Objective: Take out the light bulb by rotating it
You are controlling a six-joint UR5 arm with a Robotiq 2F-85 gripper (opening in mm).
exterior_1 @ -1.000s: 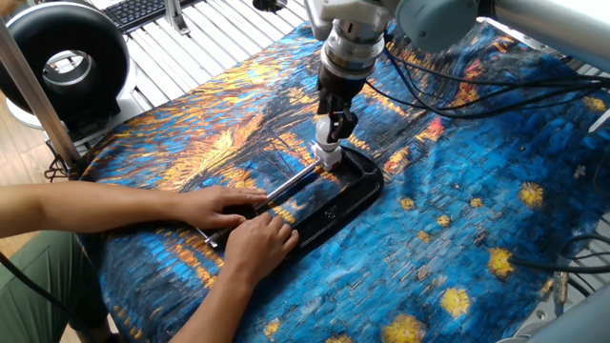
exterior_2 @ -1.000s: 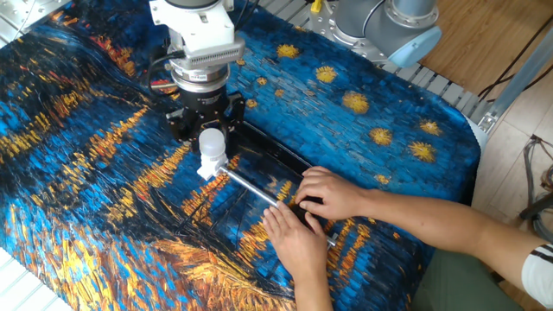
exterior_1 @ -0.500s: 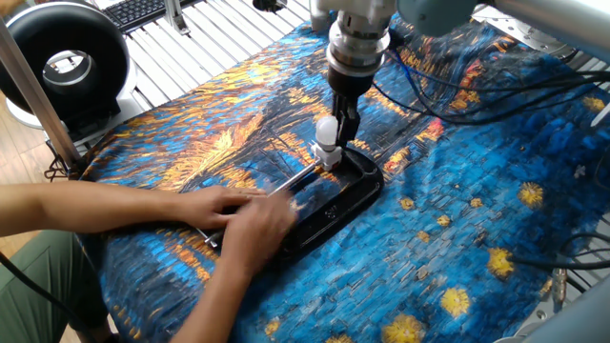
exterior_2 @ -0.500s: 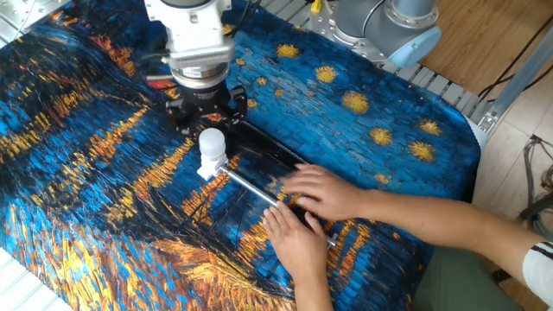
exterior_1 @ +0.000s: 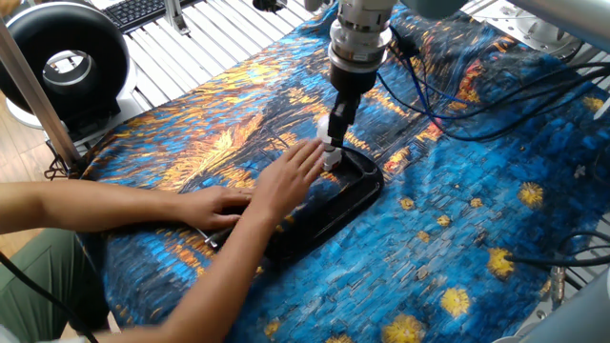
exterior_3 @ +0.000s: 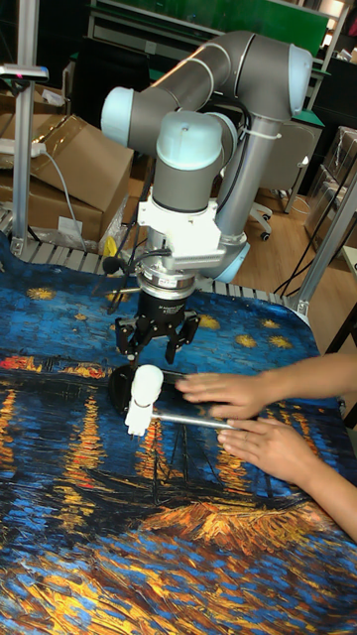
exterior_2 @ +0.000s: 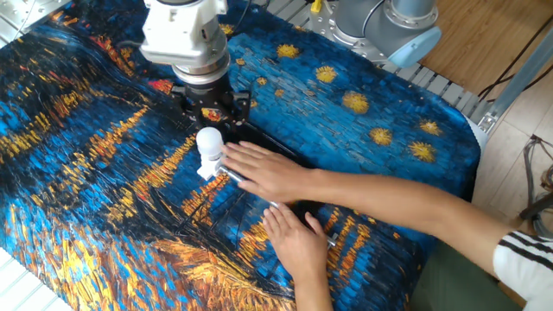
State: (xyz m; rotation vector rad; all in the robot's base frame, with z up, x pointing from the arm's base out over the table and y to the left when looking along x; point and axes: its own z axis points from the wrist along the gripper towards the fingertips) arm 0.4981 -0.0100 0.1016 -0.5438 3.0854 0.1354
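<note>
The light bulb (exterior_2: 208, 142) stands upright in its white socket (exterior_2: 207, 167) at one end of the black C-clamp (exterior_1: 355, 181), mid-table on the starry cloth (exterior_2: 78, 130); the gripper (exterior_2: 210, 107) hangs just behind it, fingers spread, touching nothing; a person's hand (exterior_2: 263, 170) rests beside the socket.

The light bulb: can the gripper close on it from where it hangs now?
No, it must first move onto the bulb. The gripper hangs open just behind the light bulb, whose globe is uncovered; the person's hand reaches in beside the base.

The light bulb (exterior_2: 209, 143), white with a round frosted globe, stands upright, neck down in its base.
</note>
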